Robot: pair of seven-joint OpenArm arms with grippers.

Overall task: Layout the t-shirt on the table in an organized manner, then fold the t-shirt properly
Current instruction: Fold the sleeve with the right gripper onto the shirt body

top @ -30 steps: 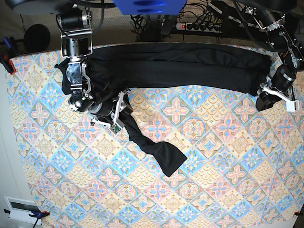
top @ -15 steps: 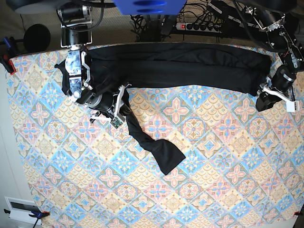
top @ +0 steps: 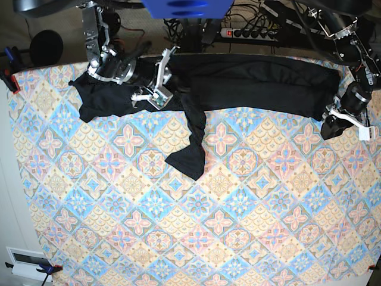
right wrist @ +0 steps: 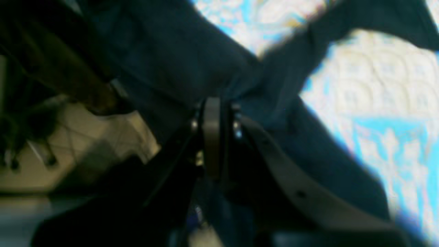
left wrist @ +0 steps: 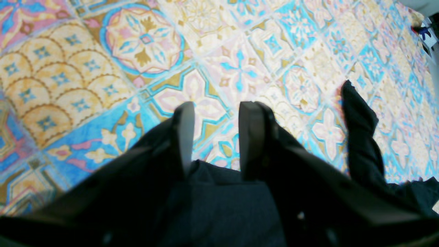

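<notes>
We see the t-shirt (top: 250,83) stretched as a long dark band along the top edge of the table (top: 178,238), with one loose strip hanging down toward the centre of the base view. Our right gripper (right wrist: 212,103) is clenched on a bunch of that black cloth at the upper left of the base view, probably so the strip can be drawn out flat. Our left gripper (left wrist: 214,137) sits at the right edge, jaws parted and empty, well above the table and the shirt; it is not anchoring that end.
</notes>
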